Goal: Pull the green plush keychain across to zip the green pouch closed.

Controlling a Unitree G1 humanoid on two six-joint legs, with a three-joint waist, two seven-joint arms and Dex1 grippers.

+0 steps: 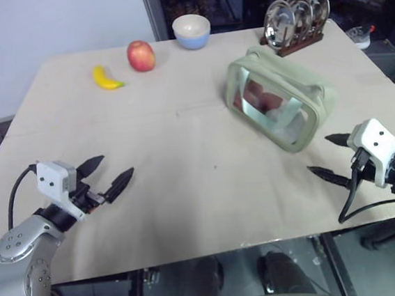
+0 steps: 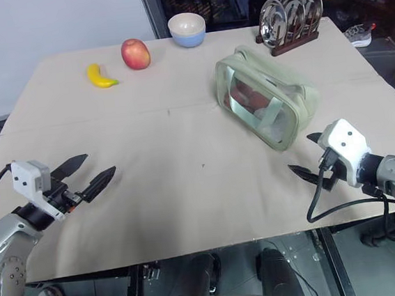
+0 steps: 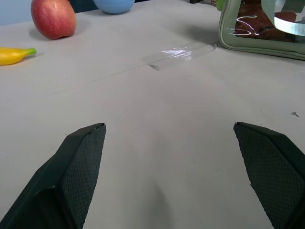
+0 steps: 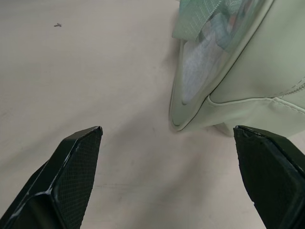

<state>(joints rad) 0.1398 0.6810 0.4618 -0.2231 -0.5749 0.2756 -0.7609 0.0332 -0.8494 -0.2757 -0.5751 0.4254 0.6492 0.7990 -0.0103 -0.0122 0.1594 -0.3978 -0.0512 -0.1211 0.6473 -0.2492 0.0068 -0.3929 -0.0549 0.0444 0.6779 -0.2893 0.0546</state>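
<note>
Claws, left (image 1: 109,177) and right (image 1: 330,156), hover released over the table (image 1: 188,191), right near the green pouch (image 1: 280,101).

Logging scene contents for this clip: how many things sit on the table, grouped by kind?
Fruit: 2, the banana and the apple
Bowls: 1, the bowl
Racks: 1, the rack of round metal plates
Pouches: 1, the green pouch
Total: 5
</note>
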